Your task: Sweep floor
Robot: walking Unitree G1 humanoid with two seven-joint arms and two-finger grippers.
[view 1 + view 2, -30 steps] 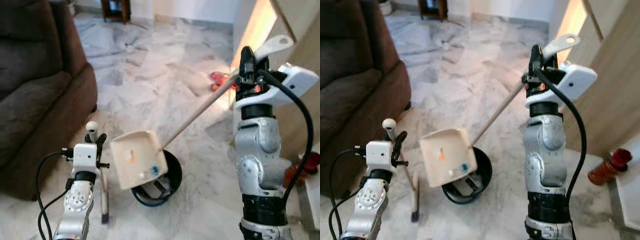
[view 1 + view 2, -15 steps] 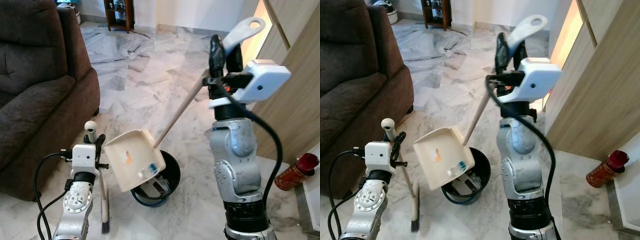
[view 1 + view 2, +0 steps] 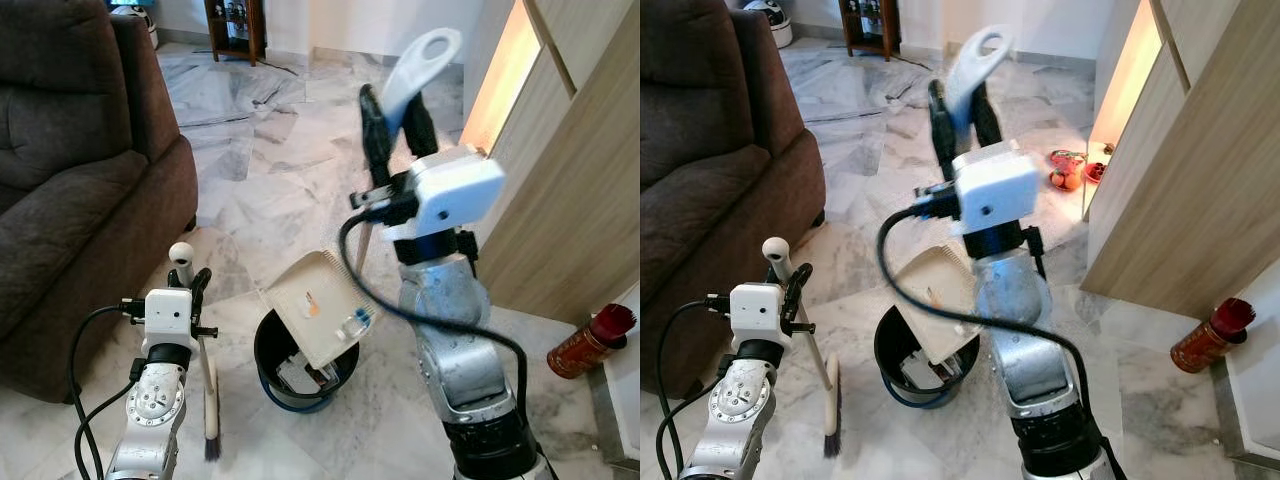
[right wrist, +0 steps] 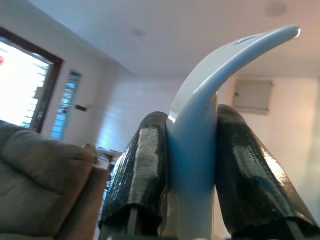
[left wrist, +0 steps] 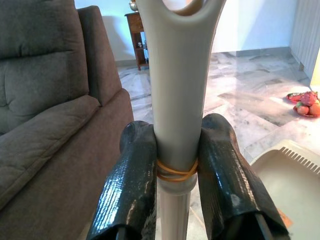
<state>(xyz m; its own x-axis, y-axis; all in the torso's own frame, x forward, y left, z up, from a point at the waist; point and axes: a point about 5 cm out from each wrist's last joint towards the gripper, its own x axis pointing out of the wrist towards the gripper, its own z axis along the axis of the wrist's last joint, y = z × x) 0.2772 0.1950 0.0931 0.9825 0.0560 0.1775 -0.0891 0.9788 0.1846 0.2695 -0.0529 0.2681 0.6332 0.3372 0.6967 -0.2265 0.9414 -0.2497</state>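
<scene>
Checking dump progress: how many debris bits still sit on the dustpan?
3 visible on the dustpan: an orange scrap mid-pan, a white bit and a blue bit at its lower edge over the bin. More may be hidden.

The floor (image 3: pixel 270 170) is white marble veined with grey. Left of the black bin (image 3: pixel 300 375) stands a dark brown sofa (image 3: pixel 70 180). Tipped over the bin is a cream dustpan (image 3: pixel 315 305) with orange and blue specks, its handle (image 3: pixel 415 80) pale grey. Right of the bin, a light wood-grain cabinet (image 3: pixel 570 200) and a red-capped brown bottle (image 3: pixel 588 342). The broom (image 3: pixel 205 385) has a cream handle and dark bristles.
</scene>
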